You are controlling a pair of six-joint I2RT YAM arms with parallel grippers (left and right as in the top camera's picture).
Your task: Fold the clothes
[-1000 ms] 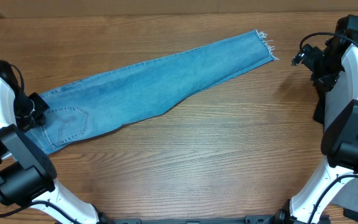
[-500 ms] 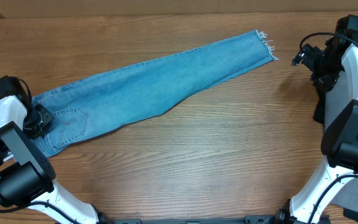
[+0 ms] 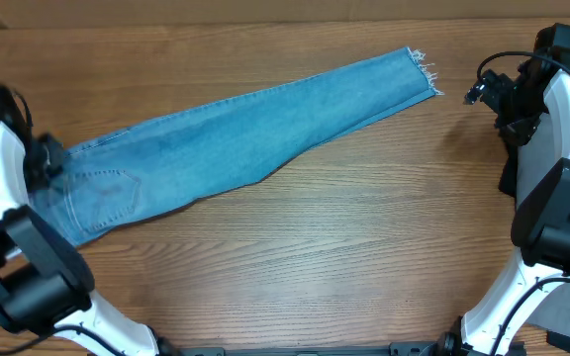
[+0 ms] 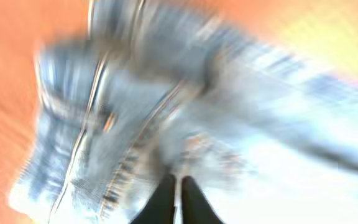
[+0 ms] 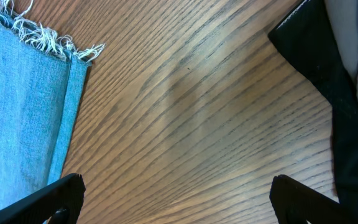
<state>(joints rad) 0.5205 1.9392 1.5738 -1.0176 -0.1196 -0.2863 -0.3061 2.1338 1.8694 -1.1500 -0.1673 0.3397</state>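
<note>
L gripper (image 4: pixel 178 200) nearly shut, empty above jeans (image 3: pixel 245 129) waist, far left, prob to lift for fold; R gripper (image 5: pixel 175 194) spread wide, waits right of hem (image 5: pixel 42 37)

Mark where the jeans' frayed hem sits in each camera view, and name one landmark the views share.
Overhead: frayed hem at upper right, ending the jeans leg.
Left wrist: not in it; only blurred denim shows.
Right wrist: frayed hem in the top left corner.
Shared landmark: the wooden table, bare just past the fringe in the overhead and right wrist views.
</note>
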